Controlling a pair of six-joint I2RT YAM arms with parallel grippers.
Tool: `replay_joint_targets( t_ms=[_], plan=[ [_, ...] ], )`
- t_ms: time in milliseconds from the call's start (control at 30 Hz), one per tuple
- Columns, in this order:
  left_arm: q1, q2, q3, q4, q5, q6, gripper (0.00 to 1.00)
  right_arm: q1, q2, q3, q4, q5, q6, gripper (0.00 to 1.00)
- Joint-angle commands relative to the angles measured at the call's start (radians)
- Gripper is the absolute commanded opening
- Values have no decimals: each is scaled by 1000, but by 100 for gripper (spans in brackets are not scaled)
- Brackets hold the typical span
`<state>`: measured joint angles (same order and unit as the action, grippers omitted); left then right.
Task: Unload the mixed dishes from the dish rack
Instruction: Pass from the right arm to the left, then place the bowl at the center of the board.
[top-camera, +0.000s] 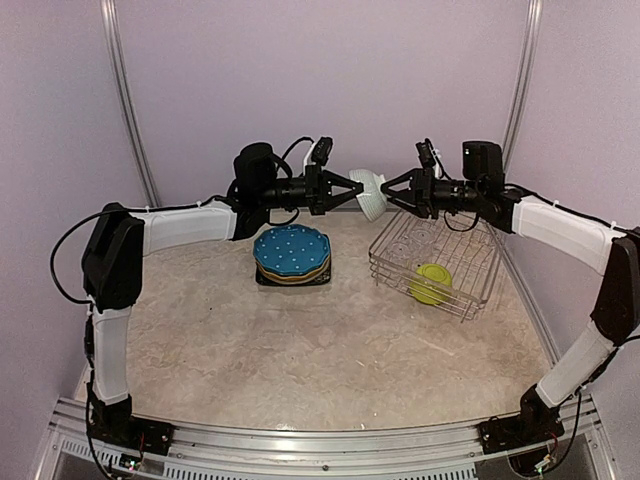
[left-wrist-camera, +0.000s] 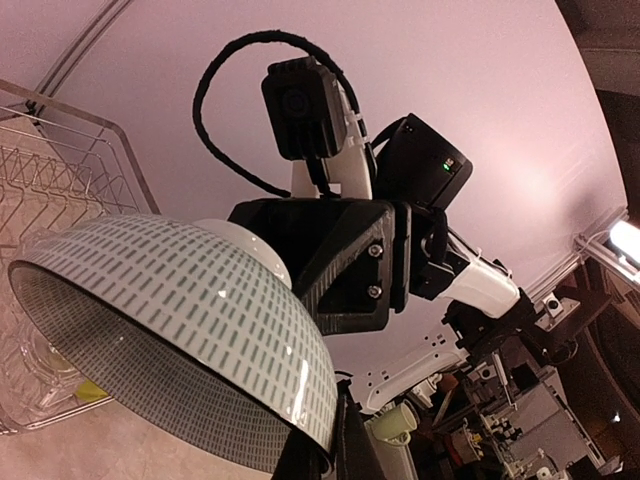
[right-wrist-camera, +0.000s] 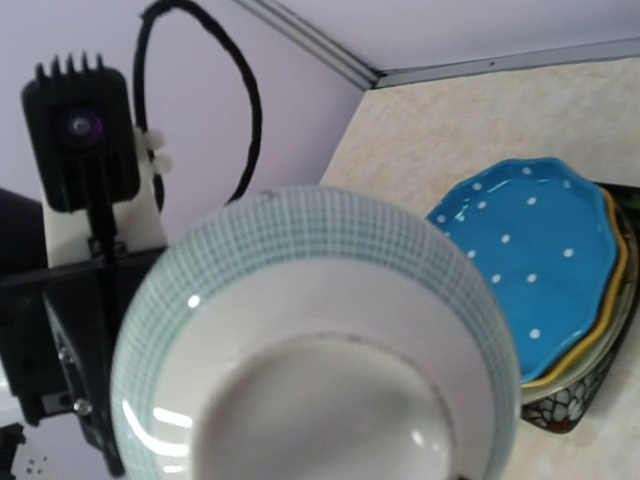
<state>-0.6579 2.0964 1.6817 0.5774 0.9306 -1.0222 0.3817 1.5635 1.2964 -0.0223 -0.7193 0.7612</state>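
Note:
The pale grey-green bowl (top-camera: 368, 193) hangs in the air between my two grippers, above the table's far middle. My left gripper (top-camera: 356, 190) is shut on its rim, and the left wrist view shows the fingers (left-wrist-camera: 345, 455) pinching the rim of the bowl (left-wrist-camera: 180, 310). My right gripper (top-camera: 388, 190) is against the bowl's base side. Its fingers are hidden behind the bowl (right-wrist-camera: 320, 360) in the right wrist view. The dish rack (top-camera: 472, 300) sits at the right and holds the lime-green bowl (top-camera: 431, 283) and clear dishes (top-camera: 408, 240).
A stack of plates stands left of the rack, with the blue white-dotted plate (top-camera: 291, 250) on top, a yellow rim (right-wrist-camera: 603, 320) under it and the black square plate (right-wrist-camera: 562, 415) at the bottom. Walls close in on three sides.

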Motion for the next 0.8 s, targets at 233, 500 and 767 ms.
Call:
replay_joint_targets(
  t_ms=[233,500,767],
  plan=[
    [22,-62,-45,-9,-2,32,0,5,-11,-10,53,16,-11,76],
    [95,-218,-115,-301,-67,208,0,-34,-20,28,-16,32,-61,97],
    [208,-355,-76,-865,-158,415,0,-70,-20,53,-108,39,-129,97]
  ],
)
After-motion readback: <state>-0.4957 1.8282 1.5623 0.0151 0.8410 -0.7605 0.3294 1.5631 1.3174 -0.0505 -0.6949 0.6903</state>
